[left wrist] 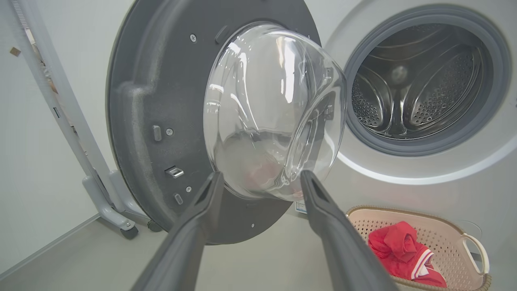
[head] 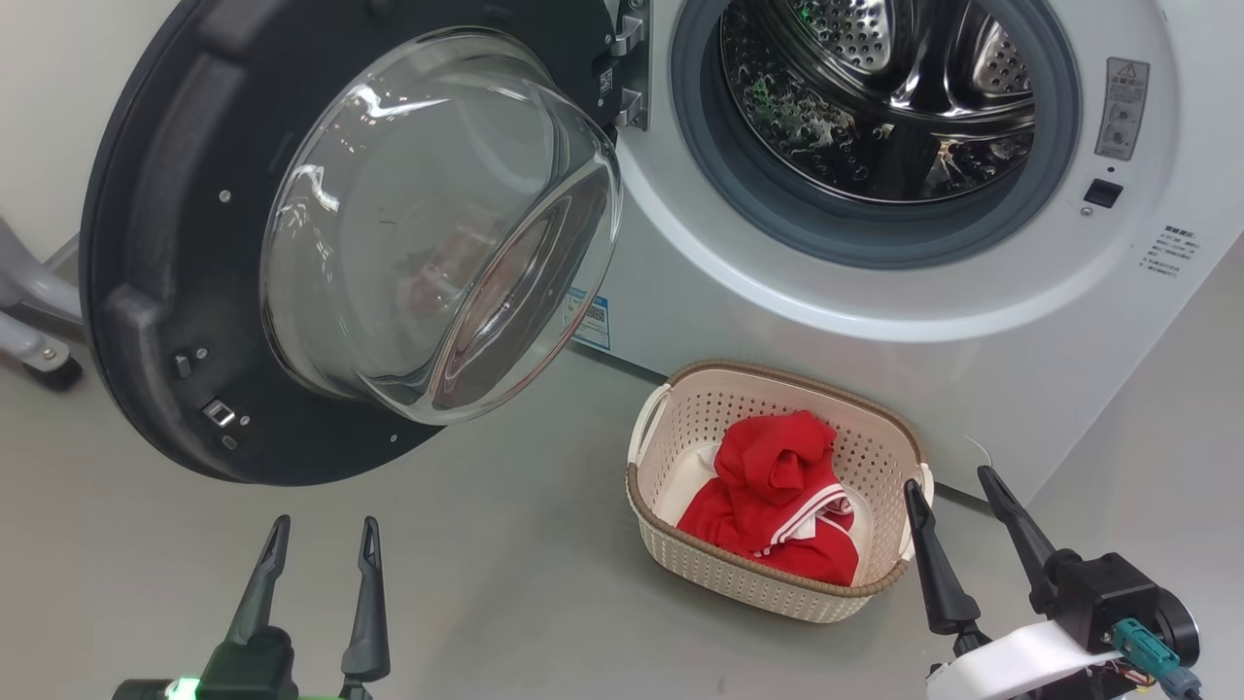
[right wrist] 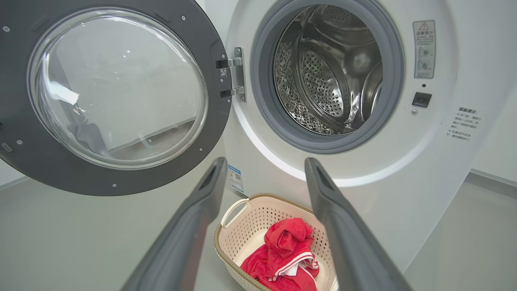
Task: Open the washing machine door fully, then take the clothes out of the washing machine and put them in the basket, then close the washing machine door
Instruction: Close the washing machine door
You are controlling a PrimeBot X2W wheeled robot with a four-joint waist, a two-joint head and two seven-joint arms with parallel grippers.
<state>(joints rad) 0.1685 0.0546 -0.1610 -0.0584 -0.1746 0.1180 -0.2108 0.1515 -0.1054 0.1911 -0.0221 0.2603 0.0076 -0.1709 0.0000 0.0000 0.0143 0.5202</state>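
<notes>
Just ahead of spread left jaws: black-rimmed round glass door (head: pixel 165 243) open | right jaws spread, empty | advice: hook behind hinge-far rim, swing shut

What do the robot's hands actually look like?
Each is a two-fingered claw. The left gripper and right gripper have long, dark grey fingers tapering to pointed tips, with a shallow groove near the end. A green light glows at the left one's base. The right sits on a black block with a white shell and a teal cable plug.
</notes>
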